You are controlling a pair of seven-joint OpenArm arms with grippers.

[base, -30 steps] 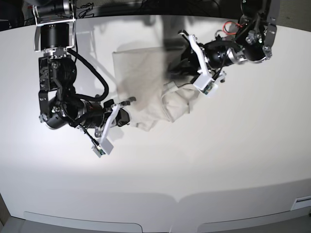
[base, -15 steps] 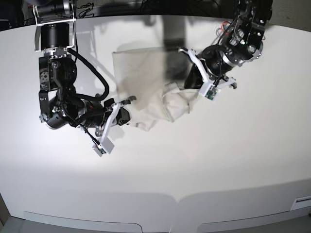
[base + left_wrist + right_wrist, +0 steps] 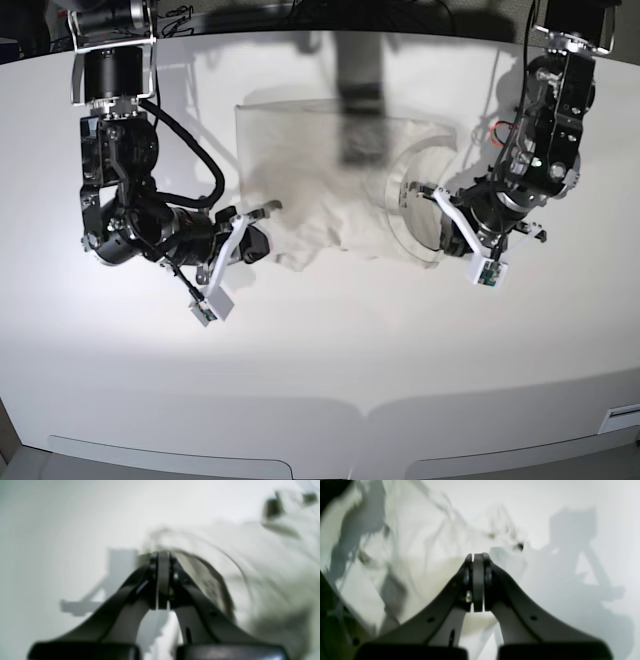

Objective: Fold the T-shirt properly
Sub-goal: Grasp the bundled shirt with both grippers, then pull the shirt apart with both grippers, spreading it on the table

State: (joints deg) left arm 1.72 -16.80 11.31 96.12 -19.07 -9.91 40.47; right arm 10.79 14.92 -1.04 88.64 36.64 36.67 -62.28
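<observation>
The pale beige-grey T-shirt (image 3: pixel 310 170) lies rumpled on the white tabletop (image 3: pixel 330 380), spread from back centre toward the right and blurred there. My left gripper (image 3: pixel 412 195) is at its right edge, shut with fabric drawn up to the fingertips. In the left wrist view the left gripper (image 3: pixel 160 555) is shut with the T-shirt (image 3: pixel 262 567) to its right. My right gripper (image 3: pixel 265 213) sits at the shirt's lower left edge. In the right wrist view the right gripper (image 3: pixel 477 556) is shut over the T-shirt (image 3: pixel 407 542).
The right arm's black body (image 3: pixel 130 230) hangs over the table left of the shirt. The left arm (image 3: pixel 540 150) reaches down from the back right, with a red cable (image 3: pixel 490 130) beside it. The table's front edge (image 3: pixel 360 410) curves across the bottom.
My left gripper has swung from the back down and to the right, drawing the shirt's right part out wider. The right arm has stayed in place.
</observation>
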